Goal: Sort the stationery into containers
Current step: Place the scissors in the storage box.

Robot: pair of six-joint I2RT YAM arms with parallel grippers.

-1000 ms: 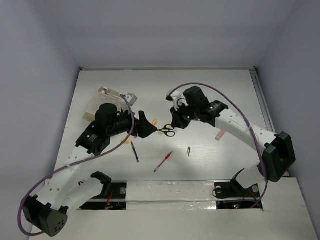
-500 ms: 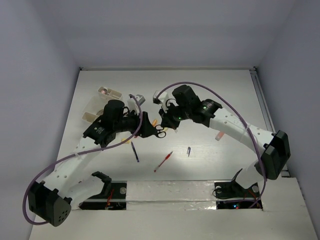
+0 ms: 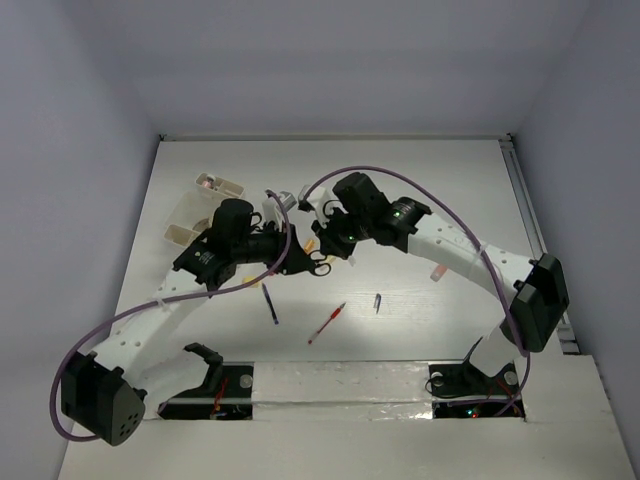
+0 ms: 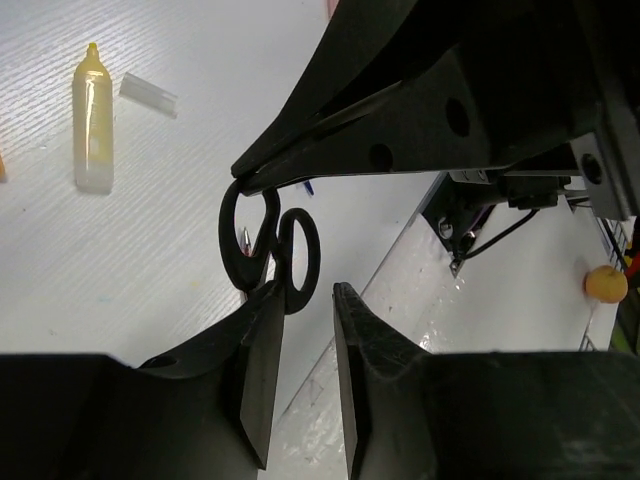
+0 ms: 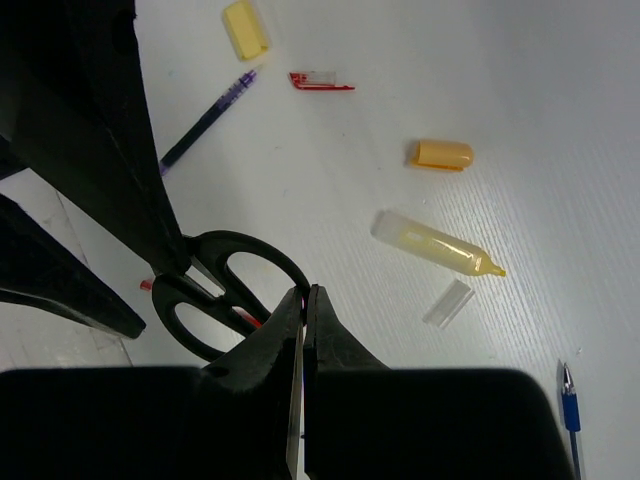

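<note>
The black-handled scissors (image 4: 272, 250) are held between the two arms, over the middle of the worktop (image 3: 420, 190). The right pincer (image 5: 303, 292) is pressed together on the outer rim of one handle loop. The loops stick out from the left pincer (image 4: 308, 296), whose fingers stand spread, one tip against a loop. Scattered on the worktop are a yellowish tube (image 5: 435, 245), an orange cap (image 5: 441, 154), a purple pen (image 5: 205, 118) and a red pen (image 3: 327, 323). The clear compartment box (image 3: 215, 186) sits at the far left, partly behind the left arm.
</note>
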